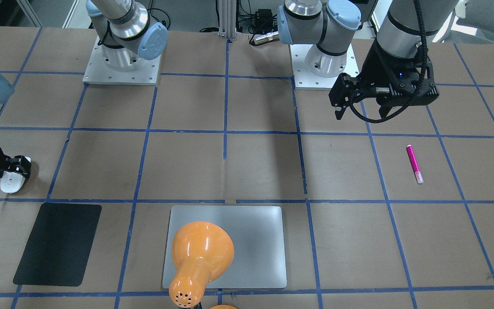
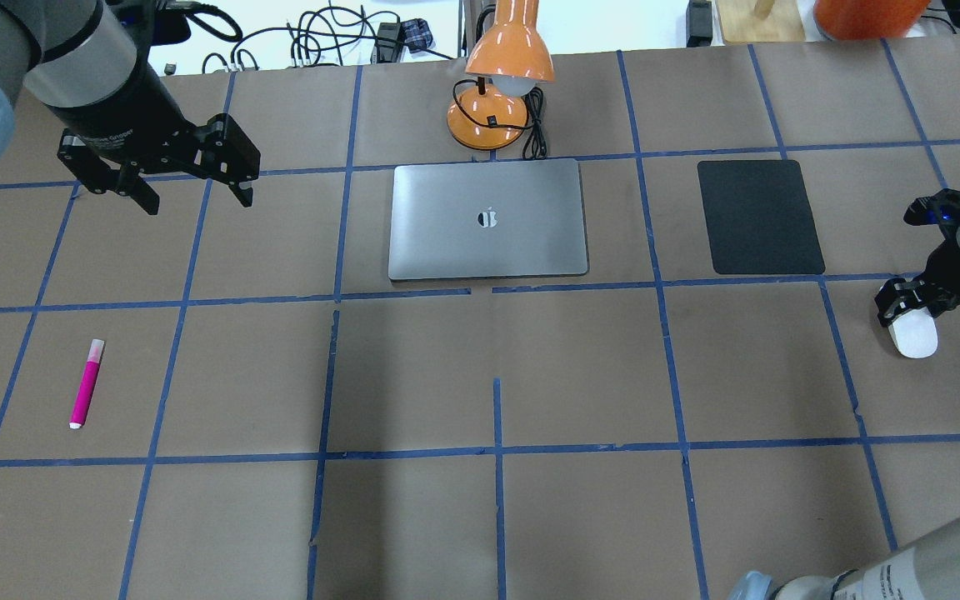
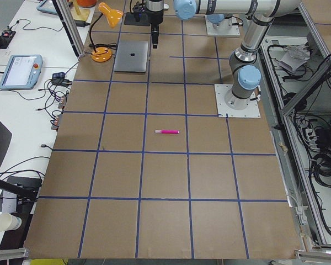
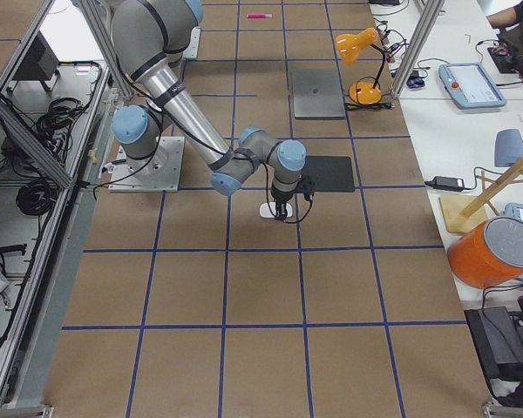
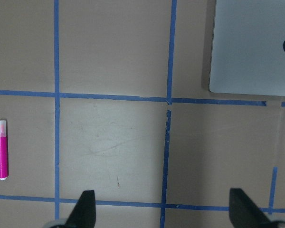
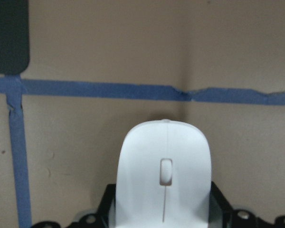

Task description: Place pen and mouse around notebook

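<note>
The right claw [image 2: 907, 307] grips the white mouse [image 2: 915, 337] near the black pad [image 2: 759, 217]. The left claw [image 2: 198, 203] hangs wide open, empty, with the pen [image 2: 87, 383] lying well apart from the notebook [image 2: 488, 218].

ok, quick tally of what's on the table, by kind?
pen: 1
mouse: 1
notebook: 1
black pad: 1
lamp: 1
total: 5
</note>
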Controlling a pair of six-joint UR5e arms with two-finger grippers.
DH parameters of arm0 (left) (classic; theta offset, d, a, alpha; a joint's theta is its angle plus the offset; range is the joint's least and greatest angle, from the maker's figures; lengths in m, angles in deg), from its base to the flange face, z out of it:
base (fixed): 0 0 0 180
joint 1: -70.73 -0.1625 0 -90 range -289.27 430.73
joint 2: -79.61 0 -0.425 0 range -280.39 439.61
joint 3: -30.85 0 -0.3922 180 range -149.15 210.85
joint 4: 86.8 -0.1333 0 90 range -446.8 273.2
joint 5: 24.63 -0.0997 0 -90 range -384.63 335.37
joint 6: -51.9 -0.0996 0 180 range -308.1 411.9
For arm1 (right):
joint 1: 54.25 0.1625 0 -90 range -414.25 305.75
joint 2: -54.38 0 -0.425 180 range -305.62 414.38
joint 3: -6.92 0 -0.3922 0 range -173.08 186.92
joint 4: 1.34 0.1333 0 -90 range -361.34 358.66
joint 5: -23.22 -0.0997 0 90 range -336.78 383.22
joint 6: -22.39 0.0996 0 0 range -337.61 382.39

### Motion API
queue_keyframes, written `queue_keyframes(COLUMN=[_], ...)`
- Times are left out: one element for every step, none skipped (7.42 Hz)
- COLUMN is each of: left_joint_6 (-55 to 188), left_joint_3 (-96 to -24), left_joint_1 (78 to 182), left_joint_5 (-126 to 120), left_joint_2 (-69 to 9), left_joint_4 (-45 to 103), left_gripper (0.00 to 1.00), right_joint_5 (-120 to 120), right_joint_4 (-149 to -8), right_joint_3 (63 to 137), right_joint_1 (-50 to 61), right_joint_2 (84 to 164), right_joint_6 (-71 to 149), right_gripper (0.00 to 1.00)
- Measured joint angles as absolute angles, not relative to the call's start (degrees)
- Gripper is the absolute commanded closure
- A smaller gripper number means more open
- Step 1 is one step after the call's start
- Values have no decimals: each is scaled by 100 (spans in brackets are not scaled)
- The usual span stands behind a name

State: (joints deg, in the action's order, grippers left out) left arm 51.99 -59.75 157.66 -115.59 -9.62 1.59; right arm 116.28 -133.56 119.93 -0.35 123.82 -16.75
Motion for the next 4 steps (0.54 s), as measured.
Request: queue_keyframes(left_joint_6=[5199,5199,5199,5199], left_joint_3=[-5962,-5945,-5928,-5923], left_joint_1=[15772,15777,15780,15785], left_joint_5=[-11559,-11559,-11559,-11559], left_joint_2=[-970,-987,-1010,-1025], left_joint_4=[161,161,162,162], left_gripper=[0,0,0,0], right_joint_5=[11593,11570,11582,11615], right_joint_4=[-13223,-12985,-12744,-12569], right_joint_3=[11787,11471,11097,10744], right_joint_1=[76,329,752,1236], right_joint_2=[12445,12450,12392,12290], right_joint_6=[-1556,-1269,-803,-273], right_gripper=[83,82,82,79])
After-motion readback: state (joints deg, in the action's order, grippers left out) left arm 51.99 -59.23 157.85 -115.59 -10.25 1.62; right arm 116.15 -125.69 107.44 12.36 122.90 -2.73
